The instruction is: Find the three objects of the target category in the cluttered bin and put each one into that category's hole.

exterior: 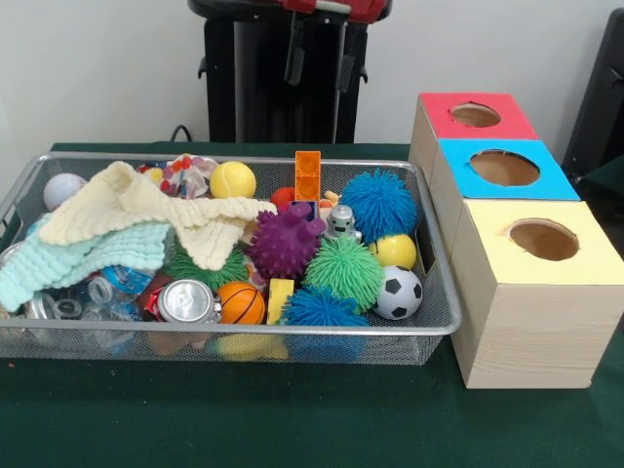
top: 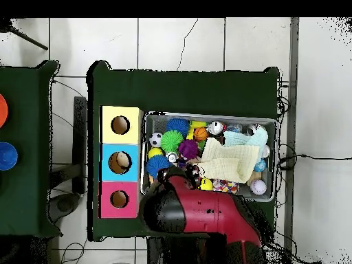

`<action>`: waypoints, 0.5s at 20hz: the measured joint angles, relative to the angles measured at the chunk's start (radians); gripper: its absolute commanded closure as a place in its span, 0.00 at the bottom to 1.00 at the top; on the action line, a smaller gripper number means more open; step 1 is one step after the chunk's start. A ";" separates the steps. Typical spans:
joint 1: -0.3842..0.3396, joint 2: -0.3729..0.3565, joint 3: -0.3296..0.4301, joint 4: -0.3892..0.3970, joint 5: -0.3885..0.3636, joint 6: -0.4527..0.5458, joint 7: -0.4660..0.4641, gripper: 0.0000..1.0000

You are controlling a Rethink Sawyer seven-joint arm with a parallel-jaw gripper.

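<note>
The bin (exterior: 224,332) is a wide silver wire-mesh basket on the green table, full of toys; it also shows in the overhead view (top: 210,115). In it lie a purple spiky ball (exterior: 284,242), blue spiky balls (exterior: 379,203), a green spiky ball (exterior: 345,271), a soccer ball (exterior: 399,292), a small basketball (exterior: 241,303), a yellow ball (exterior: 232,179), a can (exterior: 188,301) and cream and mint cloths (exterior: 127,210). My gripper (exterior: 320,58) hangs drawn back above the bin's far rim, its two dark tips apart and empty. In the overhead view the red arm (top: 206,210) covers it.
Three wooden boxes stand in a row right of the bin, each with a round hole: red top (exterior: 439,112), blue top (exterior: 558,181), yellow top (exterior: 585,261). An orange block (exterior: 308,175) and a small silver robot toy (exterior: 341,222) stand among the toys. The black pedestal (exterior: 263,88) is behind.
</note>
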 measured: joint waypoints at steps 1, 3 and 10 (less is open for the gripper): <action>-0.005 0.003 0.000 -0.001 -0.005 -0.019 0.000 0.00; -0.009 0.009 -0.002 -0.005 -0.016 -0.046 0.000 0.00; -0.021 0.042 -0.004 -0.016 -0.043 -0.073 0.000 0.00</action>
